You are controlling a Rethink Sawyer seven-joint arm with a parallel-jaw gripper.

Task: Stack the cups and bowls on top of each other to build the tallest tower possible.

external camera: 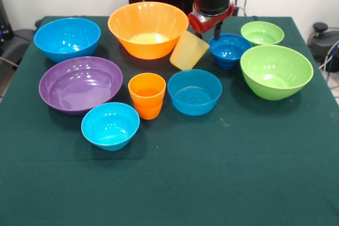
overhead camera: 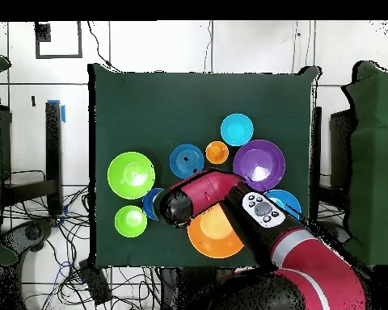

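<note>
I count eight bowls: orange (external camera: pixel 148 29), purple (external camera: pixel 80 84), blue (external camera: pixel 67 38), two green (external camera: pixel 276 71) (external camera: pixel 262 33), and three smaller blue ones (external camera: pixel 110 125) (external camera: pixel 194 91) (external camera: pixel 229 50). Two cups: orange (external camera: pixel 146 95), yellow (external camera: pixel 188 50).

The table (external camera: pixel 175 183) wears a matt dark green cloth, faintly lint-specked. Every bowl looks like smooth glossy plastic: the purple bowl (external camera: pixel 80 84) at left and the large orange bowl (external camera: pixel 148 29) at upper centre carry bright highlights. The yellow cup (external camera: pixel 188 50) is translucent plastic; the orange cup (external camera: pixel 146 95) is opaque.
</note>
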